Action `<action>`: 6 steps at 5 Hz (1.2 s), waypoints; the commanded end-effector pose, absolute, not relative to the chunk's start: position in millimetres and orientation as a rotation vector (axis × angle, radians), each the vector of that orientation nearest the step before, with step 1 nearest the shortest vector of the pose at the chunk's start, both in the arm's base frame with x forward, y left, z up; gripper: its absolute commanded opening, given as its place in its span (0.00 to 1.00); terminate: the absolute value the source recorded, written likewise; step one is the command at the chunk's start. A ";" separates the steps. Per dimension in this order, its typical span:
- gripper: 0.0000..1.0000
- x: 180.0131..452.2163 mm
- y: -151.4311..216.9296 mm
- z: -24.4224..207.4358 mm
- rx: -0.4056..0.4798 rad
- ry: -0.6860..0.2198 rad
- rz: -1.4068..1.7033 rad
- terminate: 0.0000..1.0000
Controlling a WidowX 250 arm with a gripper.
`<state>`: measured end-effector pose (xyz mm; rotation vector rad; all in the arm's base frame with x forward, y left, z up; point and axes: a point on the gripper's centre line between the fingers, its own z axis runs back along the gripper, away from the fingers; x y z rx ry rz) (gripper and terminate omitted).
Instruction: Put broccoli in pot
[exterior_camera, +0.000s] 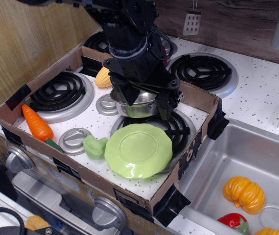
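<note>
Broccoli (95, 147) lay untouched beside the plate (138, 150) while the fingers (140, 105), apparently clenched around the pot (138, 105), should release first.

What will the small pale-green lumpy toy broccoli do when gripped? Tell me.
The small pale-green lumpy toy broccoli looks like moulded plastic, so probably stiff and light. Its rounded bumps could let fingers slip. Lying on its side against the round light-green scalloped plate, it might roll or slide if nudged.
</note>
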<state>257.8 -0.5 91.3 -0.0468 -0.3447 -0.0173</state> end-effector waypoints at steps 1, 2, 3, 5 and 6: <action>1.00 257.8 -0.5 91.3 -0.047 -0.345 -0.017 0.00; 1.00 239.0 -2.7 114.3 0.018 -0.349 -0.002 0.00; 1.00 216.3 -0.9 117.2 0.053 -0.349 0.010 0.00; 1.00 192.4 18.0 77.8 0.045 -0.301 0.032 0.00; 1.00 197.8 41.0 58.1 0.012 -0.346 0.010 0.00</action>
